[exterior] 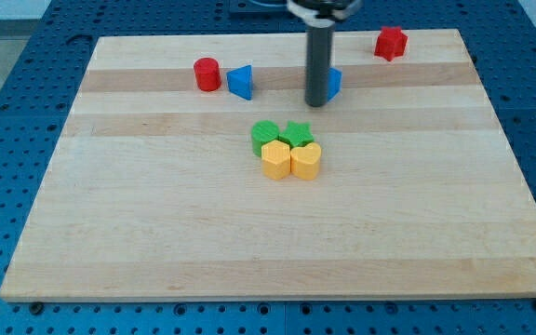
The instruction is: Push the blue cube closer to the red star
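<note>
The blue cube [334, 82] sits near the view's top centre, mostly hidden behind my rod. My tip [315, 103] rests on the board just left of and touching the blue cube. The red star [391, 43] lies at the view's top right, up and to the right of the cube, apart from it.
A red cylinder [207, 73] and a blue triangular block [240, 82] sit at the upper left. A cluster in the middle holds a green block [265, 133], a green star [297, 133], a yellow hexagon [275, 159] and a yellow heart [306, 160]. The wooden board [156, 233] has edges all round.
</note>
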`<state>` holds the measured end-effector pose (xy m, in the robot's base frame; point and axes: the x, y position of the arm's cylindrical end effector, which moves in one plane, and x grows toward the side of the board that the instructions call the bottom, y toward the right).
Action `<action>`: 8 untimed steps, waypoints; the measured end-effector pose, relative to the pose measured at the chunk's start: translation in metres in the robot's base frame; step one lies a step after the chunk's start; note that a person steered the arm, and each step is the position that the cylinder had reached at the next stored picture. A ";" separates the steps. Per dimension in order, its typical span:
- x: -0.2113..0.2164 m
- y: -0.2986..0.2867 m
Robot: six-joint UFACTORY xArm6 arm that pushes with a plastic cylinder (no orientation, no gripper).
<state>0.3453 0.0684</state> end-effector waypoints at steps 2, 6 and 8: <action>-0.007 0.023; -0.054 0.014; -0.054 0.031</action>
<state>0.2909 0.0989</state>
